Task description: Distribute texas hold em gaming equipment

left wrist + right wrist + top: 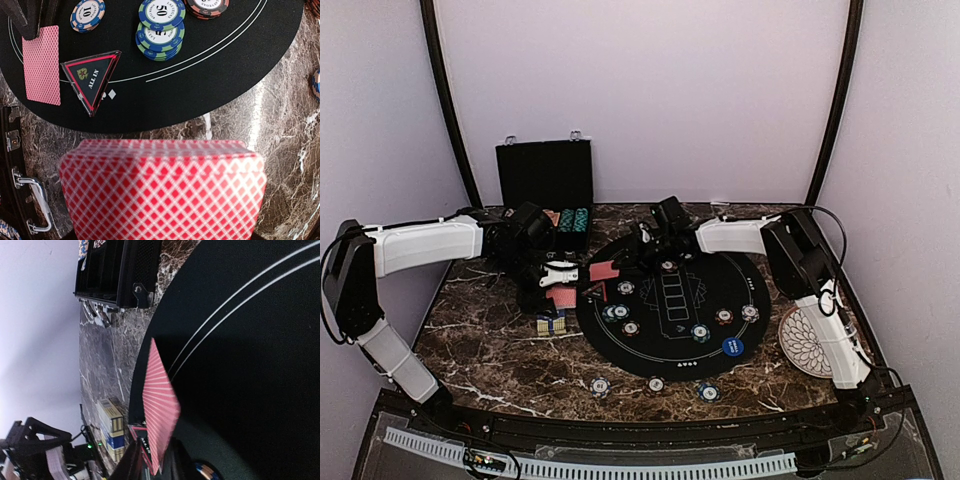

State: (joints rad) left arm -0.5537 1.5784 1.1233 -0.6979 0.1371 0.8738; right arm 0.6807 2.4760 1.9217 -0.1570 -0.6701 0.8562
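My left gripper (560,284) is shut on a deck of red-backed playing cards (162,190) and holds it over the marble just off the round black mat's (670,325) left edge; the deck hides its fingers. One red-backed card (42,65) is tilted in the air just above the mat's left rim beside the red triangle token (92,77). My right gripper (154,466) is at that card's (160,405) near end, jaws slightly parted around it, with a gap on one side. Poker chips (161,27) lie nearby on the mat. A blue marker disc (733,346) sits front right.
An open black case (545,195) stands at the back left. A small card box (551,325) lies on the marble left of the mat. A white patterned plate (805,340) is at the right. Three loose chips (656,384) lie in front of the mat.
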